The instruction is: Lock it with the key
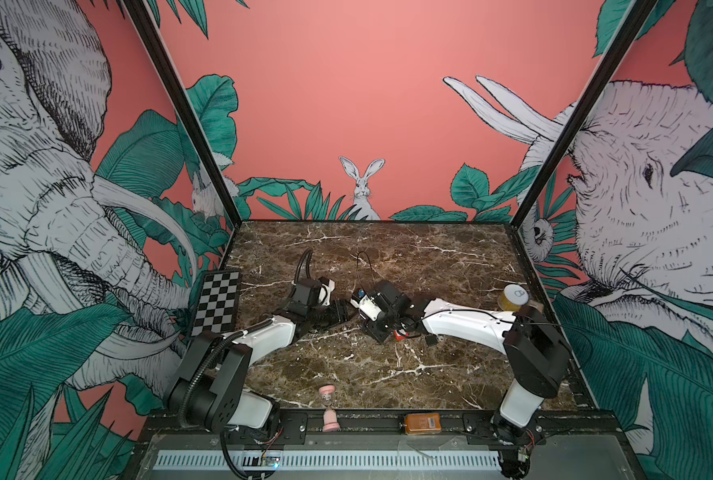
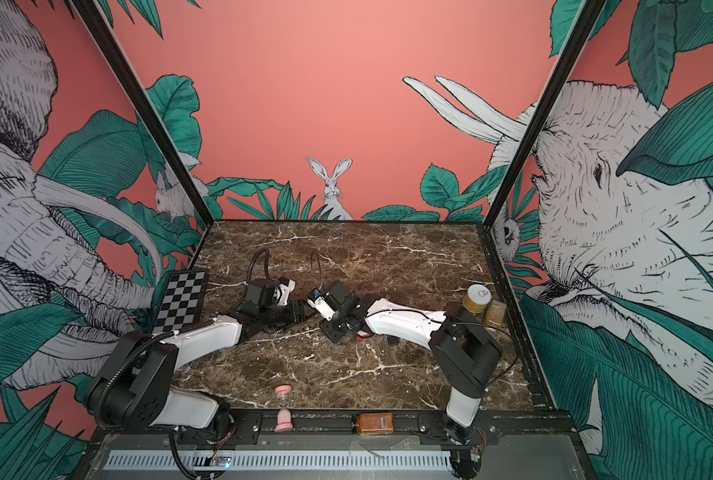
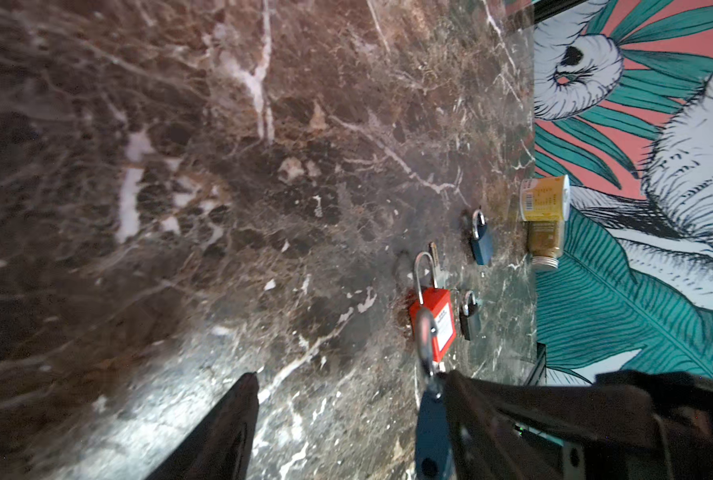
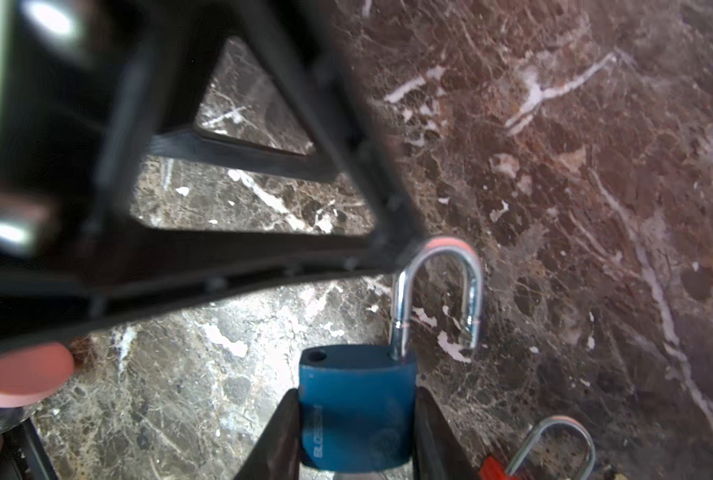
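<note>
Near the middle of the marble table [image 1: 388, 257], the two arms meet, and the blue padlock [image 4: 356, 407] is lifted between them. The right gripper [image 4: 356, 397] is clamped on the body of this lock, one finger on each narrow side. It probably holds the lock this way so that the shackle [image 4: 437, 266] points toward the other arm. The shackle is open: one leg sits in the body, and the other hangs free, turned away from its empty hole.

The left gripper [image 3: 350, 376] has its fingers wide apart and holds nothing. One of its fingers [image 4: 263, 257] touches the bow of the shackle, which suggests it is placed there to turn or press the shackle. No key shows in either gripper.

Behind the held lock, a red padlock [image 3: 435, 320] lies on the table with its shackle open too. A grey flat piece [image 3: 434, 259] just beside that shackle may be a key, but this cannot be told. A smaller blue padlock [image 3: 481, 247] and a dark padlock [image 3: 469, 318] lie near it. Two jars, a yellow jar [image 3: 543, 199] and a brown jar [image 3: 545, 243], stand at the wall, well apart from the work. Both arms crowd one small place, so the red padlock below could be knocked.
</note>
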You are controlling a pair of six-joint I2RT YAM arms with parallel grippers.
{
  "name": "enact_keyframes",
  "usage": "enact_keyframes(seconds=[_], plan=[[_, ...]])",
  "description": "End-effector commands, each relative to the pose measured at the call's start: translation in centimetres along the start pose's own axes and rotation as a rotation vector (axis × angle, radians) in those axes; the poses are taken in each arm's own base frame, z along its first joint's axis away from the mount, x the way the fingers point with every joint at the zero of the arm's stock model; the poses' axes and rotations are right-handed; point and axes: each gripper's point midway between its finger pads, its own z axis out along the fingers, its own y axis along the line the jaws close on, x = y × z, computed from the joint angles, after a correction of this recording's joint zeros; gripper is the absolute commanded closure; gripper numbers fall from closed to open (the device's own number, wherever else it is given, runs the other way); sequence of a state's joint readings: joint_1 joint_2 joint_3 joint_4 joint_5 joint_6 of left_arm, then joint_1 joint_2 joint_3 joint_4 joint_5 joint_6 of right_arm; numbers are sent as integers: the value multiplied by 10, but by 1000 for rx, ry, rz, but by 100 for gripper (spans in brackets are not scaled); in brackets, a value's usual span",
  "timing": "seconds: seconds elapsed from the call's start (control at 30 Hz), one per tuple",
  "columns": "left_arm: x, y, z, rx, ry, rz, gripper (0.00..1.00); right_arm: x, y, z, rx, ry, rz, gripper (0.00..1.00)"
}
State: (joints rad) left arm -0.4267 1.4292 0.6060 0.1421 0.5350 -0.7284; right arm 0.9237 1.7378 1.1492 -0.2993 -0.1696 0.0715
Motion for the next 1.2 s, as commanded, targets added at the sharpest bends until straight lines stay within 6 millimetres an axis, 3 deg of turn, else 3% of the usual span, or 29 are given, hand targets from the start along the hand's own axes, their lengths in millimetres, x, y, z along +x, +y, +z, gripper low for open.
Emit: enact_keyframes(seconds=[0.0, 0.1, 0.27, 0.37, 0.43, 0.77, 0.87, 1.03, 1.17], plan=[[-7, -22, 3, 74, -4, 15, 30, -17, 11, -10, -33, -68, -53, 79], [-7, -29, 8, 88, 6, 18, 34, -17, 12, -10, -30, -68, -54, 79], [-4, -38, 15, 109, 24, 15, 48, -19, 14, -14, -27, -80, -56, 79], [-2, -39, 18, 112, 31, 12, 62, -19, 16, -16, -31, -82, -61, 79], [-2, -40, 20, 114, 34, 12, 65, -20, 18, -17, -36, -85, -66, 79], [-2, -45, 21, 119, 35, 15, 100, -23, 16, -19, -19, -94, -72, 78], [-1, -45, 21, 121, 36, 12, 100, -29, 11, -20, 6, -108, -50, 73], [-9, -50, 18, 136, -8, 4, 100, -43, -1, -30, 4, -168, 40, 45], [-26, -64, 8, 173, -95, -16, 100, -55, -14, -46, -68, -280, 157, 38]])
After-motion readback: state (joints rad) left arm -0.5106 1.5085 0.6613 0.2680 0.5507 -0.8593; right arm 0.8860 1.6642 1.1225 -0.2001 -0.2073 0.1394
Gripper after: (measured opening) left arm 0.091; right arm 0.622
